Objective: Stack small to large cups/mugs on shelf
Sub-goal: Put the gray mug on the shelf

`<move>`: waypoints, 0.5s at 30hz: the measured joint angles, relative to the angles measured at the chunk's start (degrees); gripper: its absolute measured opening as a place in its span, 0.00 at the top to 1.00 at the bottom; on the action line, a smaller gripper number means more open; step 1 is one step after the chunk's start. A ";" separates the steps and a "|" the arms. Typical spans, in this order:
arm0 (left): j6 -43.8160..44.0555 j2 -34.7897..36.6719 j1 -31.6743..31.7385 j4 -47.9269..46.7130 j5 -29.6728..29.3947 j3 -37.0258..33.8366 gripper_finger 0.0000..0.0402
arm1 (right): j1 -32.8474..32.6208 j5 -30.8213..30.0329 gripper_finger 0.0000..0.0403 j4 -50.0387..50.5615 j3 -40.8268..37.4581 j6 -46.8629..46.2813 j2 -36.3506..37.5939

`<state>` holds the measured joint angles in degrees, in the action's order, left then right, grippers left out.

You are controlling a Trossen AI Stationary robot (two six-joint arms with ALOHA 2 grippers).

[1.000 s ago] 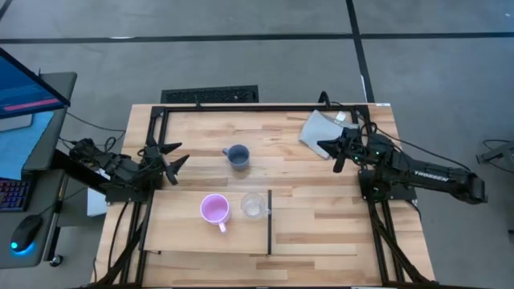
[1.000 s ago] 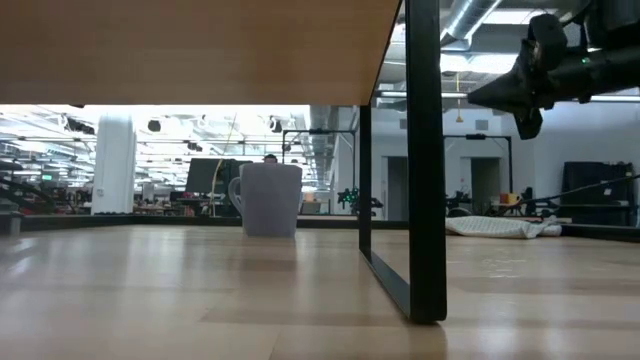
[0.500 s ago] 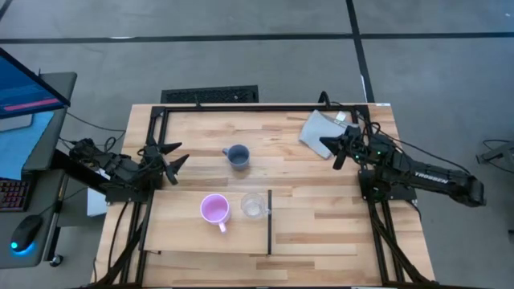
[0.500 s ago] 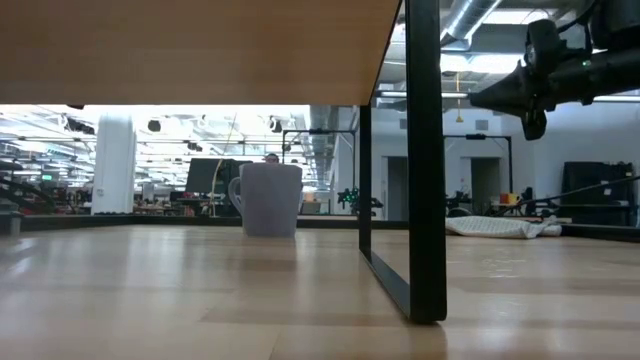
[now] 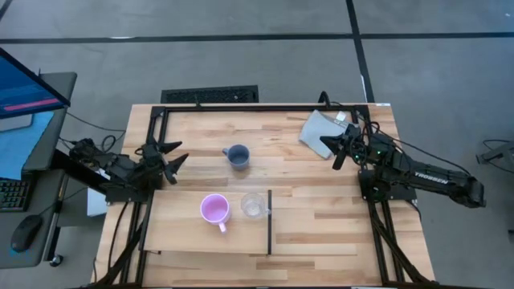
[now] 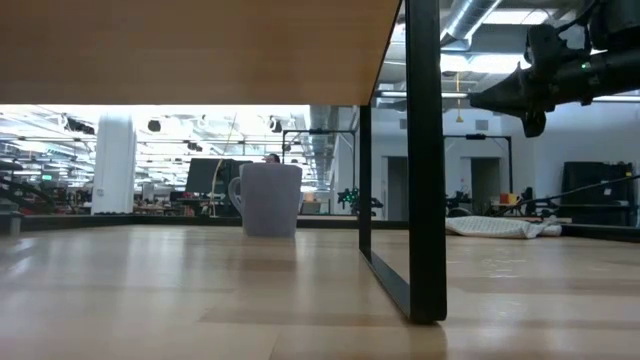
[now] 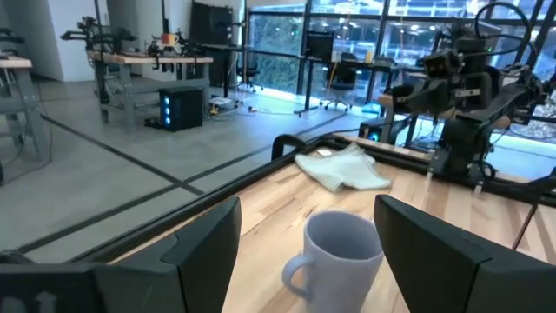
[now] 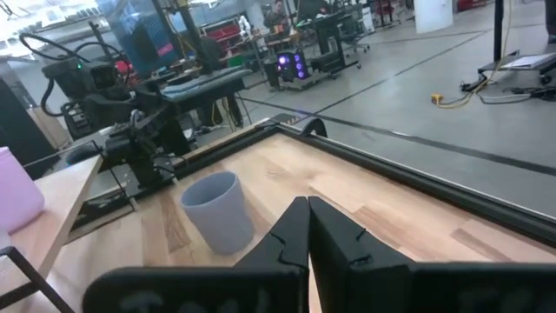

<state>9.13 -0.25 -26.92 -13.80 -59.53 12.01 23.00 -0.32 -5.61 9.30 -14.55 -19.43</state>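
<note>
Your larger blue-grey mug with handle (image 5: 237, 156) stands upright on the striped wood tabletop (image 5: 321, 201), at about 12 o'clock from the pale wooden shelf board (image 5: 181, 229). It looks like stiff glazed ceramic, likely the heaviest of the three and slick-walled, so pinch it across the rim or wall, not by the handle.

The mid-sized pink-purple mug with handle (image 5: 214, 210) and the small clear see-through cup (image 5: 254, 205) already sit side by side on the shelf, the cup just at 3 o'clock of the mug. Treat the cup as light and thin; a gentle rim grip should do.

Your left gripper (image 5: 170, 159) waits at 9 o'clock of the blue-grey mug, fingers spread wide, holding nothing. Your right gripper (image 5: 331, 149) hovers at 3 o'clock, fingers pressed together, empty, beside the soft crumpled grey cloth (image 5: 320, 128).
</note>
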 joint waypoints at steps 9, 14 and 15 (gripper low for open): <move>1.39 -0.02 0.00 1.96 -0.09 0.00 0.36 | 0.00 0.00 0.94 0.02 0.00 0.00 0.01; 3.42 -0.02 0.00 1.94 -0.29 0.00 0.36 | 0.00 0.00 0.94 0.02 0.00 -0.38 0.01; 3.41 -0.01 0.00 1.94 -1.22 0.00 0.36 | 0.00 0.00 0.94 0.02 0.00 -0.42 -0.01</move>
<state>12.55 -0.26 -26.92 -11.86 -60.75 12.01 23.00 -0.32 -5.58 9.30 -14.97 -19.44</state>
